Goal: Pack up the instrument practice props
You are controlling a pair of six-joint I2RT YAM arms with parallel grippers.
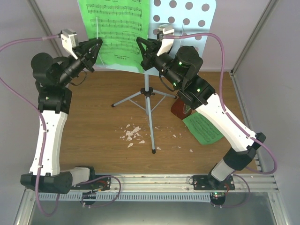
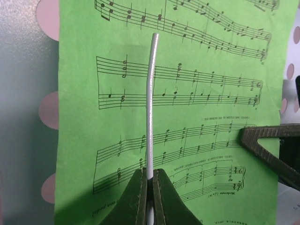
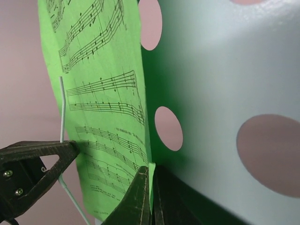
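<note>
The left gripper is pinched fully together on the wire page holder, a thin white rod that rises from between its fingers across the front of the bright green sheet music. The right gripper is closed as well, with a narrow strip of the sheet's lower right edge caught between its fingers, right where the paper meets the pale blue perforated music stand.

The sheet stands upright against the left half of the stand's desk, at the far side of the wooden surface, with one gripper at each lower corner.

Only the wrist views show these grips. From above, both sets of fingers merely sit against the bottom of the sheet. Each wrist view also catches a finger of the other gripper at its edge.

Only the top view shows the rest:
- The grey tripod legs are spread in the middle of the surface.
- The reddish-brown metronome is just right of the legs, partly hidden by the right arm.
- A second green sheet lies flat beside the metronome, on its near side.
- White crumbs are scattered around the nearest leg.
</note>
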